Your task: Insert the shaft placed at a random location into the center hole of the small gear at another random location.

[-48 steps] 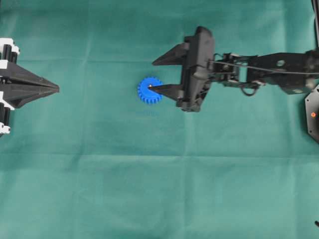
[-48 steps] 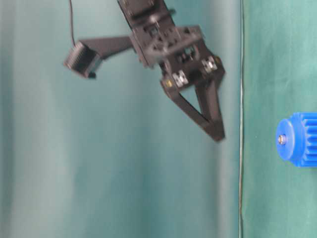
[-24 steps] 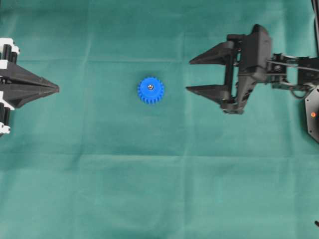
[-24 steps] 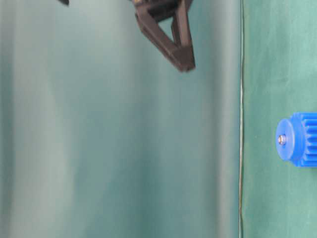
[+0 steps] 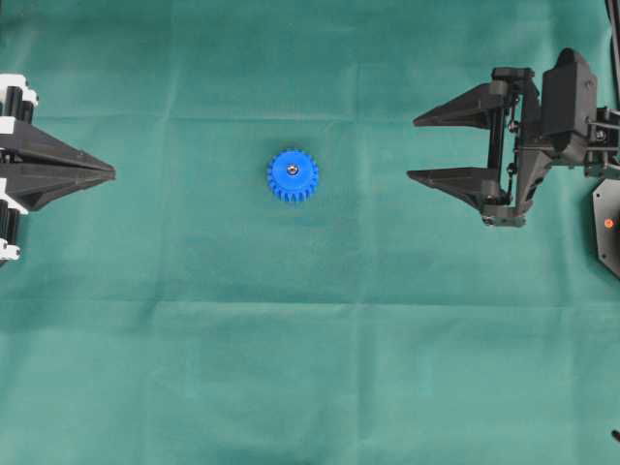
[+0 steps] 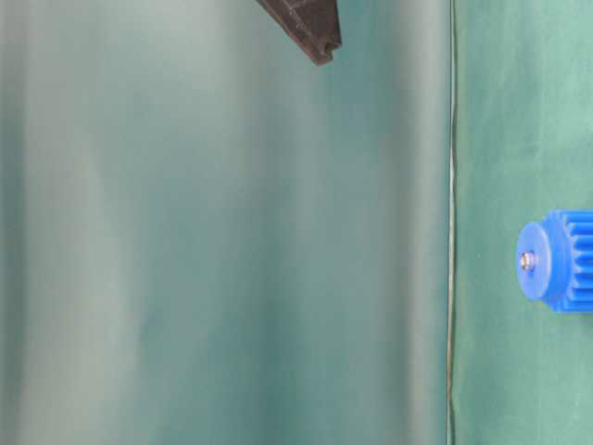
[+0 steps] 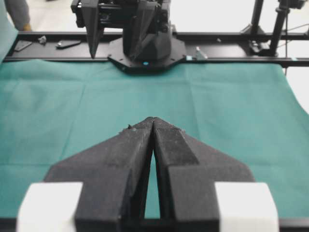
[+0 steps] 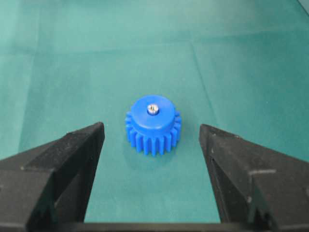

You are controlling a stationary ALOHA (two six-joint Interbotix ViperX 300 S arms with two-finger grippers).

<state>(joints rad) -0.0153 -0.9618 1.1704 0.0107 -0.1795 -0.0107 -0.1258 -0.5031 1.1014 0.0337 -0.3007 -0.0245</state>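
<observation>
We see the shaft seated in the center hole of the small gear, only its shiny end showing atop the hub, the gear resting on the green tabletop near the middle. Our right gripper hangs well right of it, jaws wide apart and empty. Our left gripper, far left, is closed.

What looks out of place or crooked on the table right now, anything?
Nothing stands out. The small gear sits flat on the green cloth, and the shaft shows as a shiny end in the centre of its hub, not leaning.
</observation>
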